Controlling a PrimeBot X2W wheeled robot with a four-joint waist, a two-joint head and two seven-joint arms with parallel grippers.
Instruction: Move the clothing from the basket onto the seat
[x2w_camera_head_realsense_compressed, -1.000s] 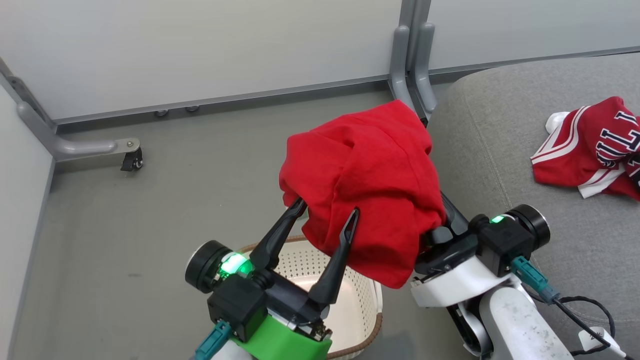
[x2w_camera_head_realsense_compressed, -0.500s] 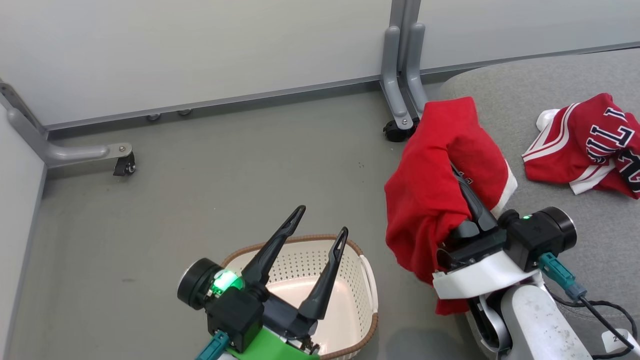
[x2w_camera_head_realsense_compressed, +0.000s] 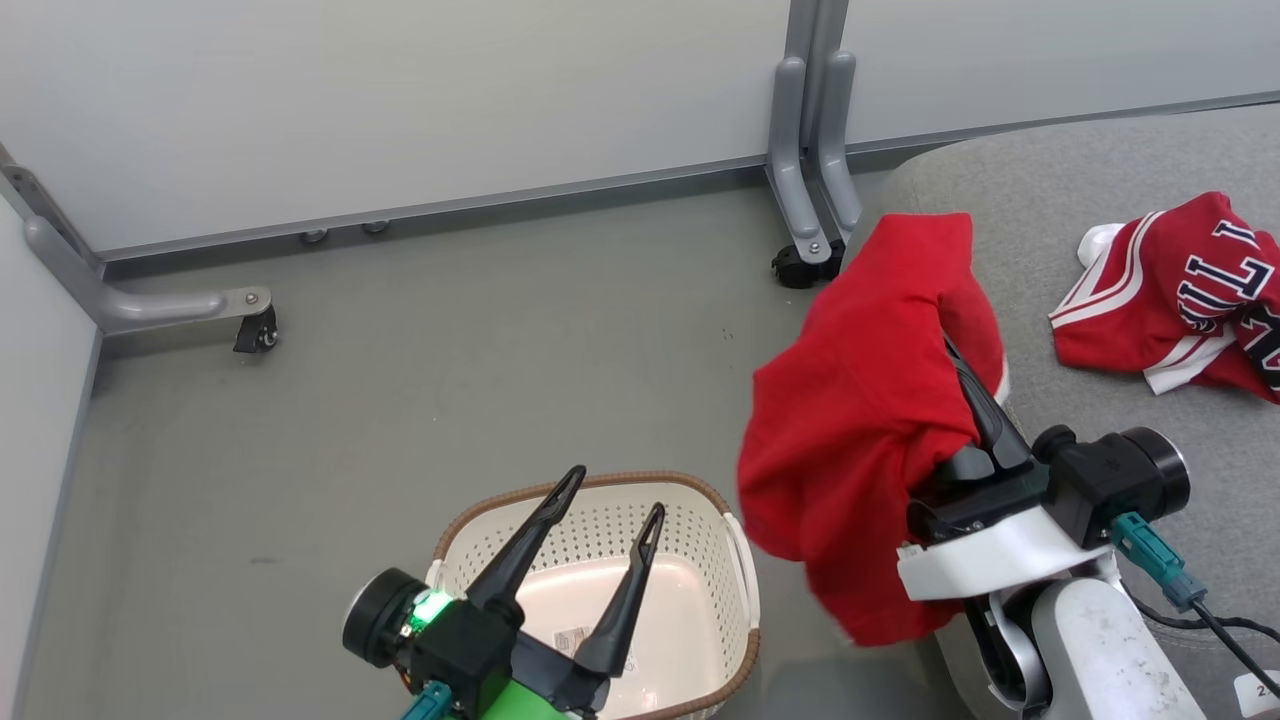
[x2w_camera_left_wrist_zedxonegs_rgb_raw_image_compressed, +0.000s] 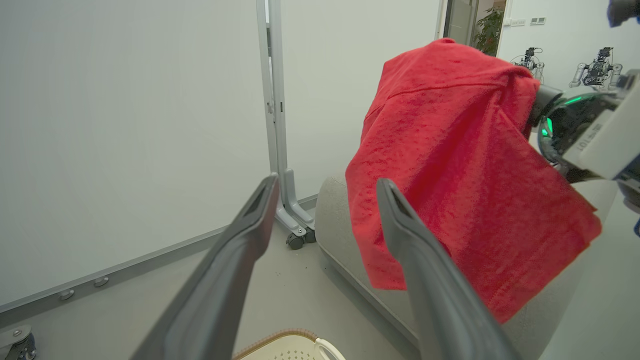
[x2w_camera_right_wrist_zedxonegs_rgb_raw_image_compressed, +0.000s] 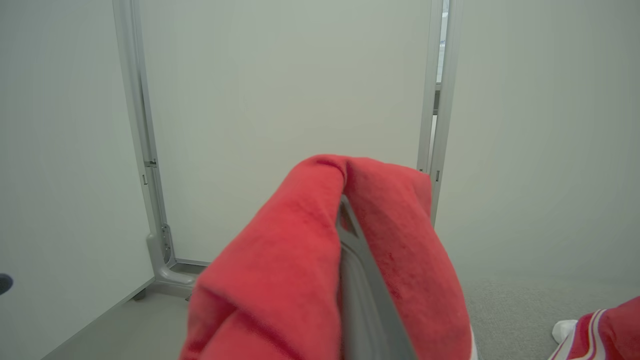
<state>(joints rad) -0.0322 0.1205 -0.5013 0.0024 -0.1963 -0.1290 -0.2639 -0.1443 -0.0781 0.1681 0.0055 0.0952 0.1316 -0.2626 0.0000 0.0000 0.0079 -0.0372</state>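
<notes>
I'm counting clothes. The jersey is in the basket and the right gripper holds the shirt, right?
No. The head view shows the jersey on the seat, not in the basket. The right gripper does hold the shirt.

A: Setting?
B: Lab, I'd say. White partition panels (x2w_camera_head_realsense_compressed: 400, 100) on caster feet (x2w_camera_head_realsense_compressed: 252, 328), bare grey floor (x2w_camera_head_realsense_compressed: 450, 380).
A: Why lab?
B: Far back, what look like small robot arms (x2w_camera_left_wrist_zedxonegs_rgb_raw_image_compressed: 596, 72); blurry.

Right hand (x2w_camera_head_realsense_compressed: 958, 365) half under shirt (x2w_camera_head_realsense_compressed: 850, 440)
</notes>
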